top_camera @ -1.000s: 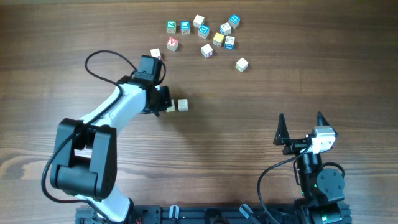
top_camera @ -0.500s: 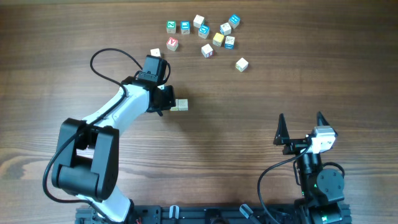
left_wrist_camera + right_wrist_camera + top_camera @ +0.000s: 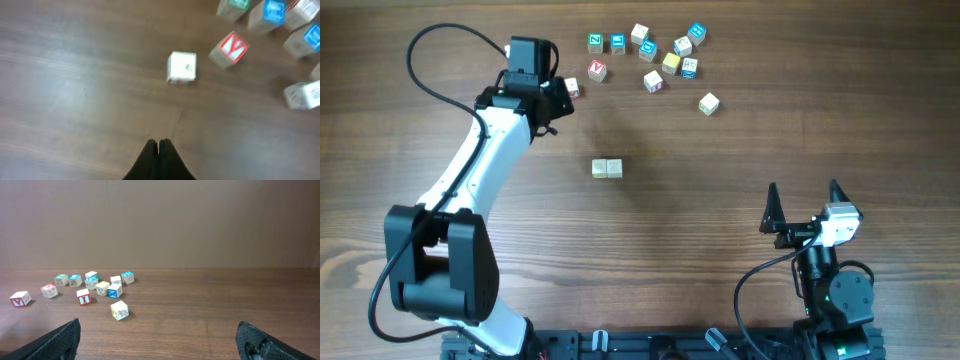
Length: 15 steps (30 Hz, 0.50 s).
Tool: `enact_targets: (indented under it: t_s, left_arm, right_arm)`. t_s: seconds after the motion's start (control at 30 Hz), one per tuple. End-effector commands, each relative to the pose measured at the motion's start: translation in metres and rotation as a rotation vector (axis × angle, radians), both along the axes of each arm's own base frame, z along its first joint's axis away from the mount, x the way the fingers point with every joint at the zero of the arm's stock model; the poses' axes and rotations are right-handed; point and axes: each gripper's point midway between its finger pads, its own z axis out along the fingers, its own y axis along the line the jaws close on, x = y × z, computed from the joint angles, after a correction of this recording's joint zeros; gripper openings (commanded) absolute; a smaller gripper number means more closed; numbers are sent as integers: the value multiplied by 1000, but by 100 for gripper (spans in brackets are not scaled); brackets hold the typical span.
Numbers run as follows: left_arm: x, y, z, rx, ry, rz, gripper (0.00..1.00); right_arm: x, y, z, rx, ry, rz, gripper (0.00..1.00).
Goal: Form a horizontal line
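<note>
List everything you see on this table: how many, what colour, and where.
horizontal line: two cubes, cream, touching side by side, mid-table.
loose cubes: twelve, cream with blue, green, red or yellow faces, scattered on the far side of the table.
table: one, brown wood, under everything.
left gripper: one, black on a white arm, jaws shut and empty, beside the nearest loose cube.
right gripper: one, black, jaws open and empty, near side, right.
</note>
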Motion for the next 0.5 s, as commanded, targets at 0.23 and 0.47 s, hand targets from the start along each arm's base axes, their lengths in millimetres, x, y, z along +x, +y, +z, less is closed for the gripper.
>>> enact_targets:
  t_s: [0.23,0.47]
  left_arm:
    - [67,-19,34,-48,-61,-28,4]
    - [76,-20,-41,-31,59,-25,46]
  right_arm:
    - [0,-3,1,-7,-7,-15,100]
    - [0,-3,1,-7,-7,-15,100]
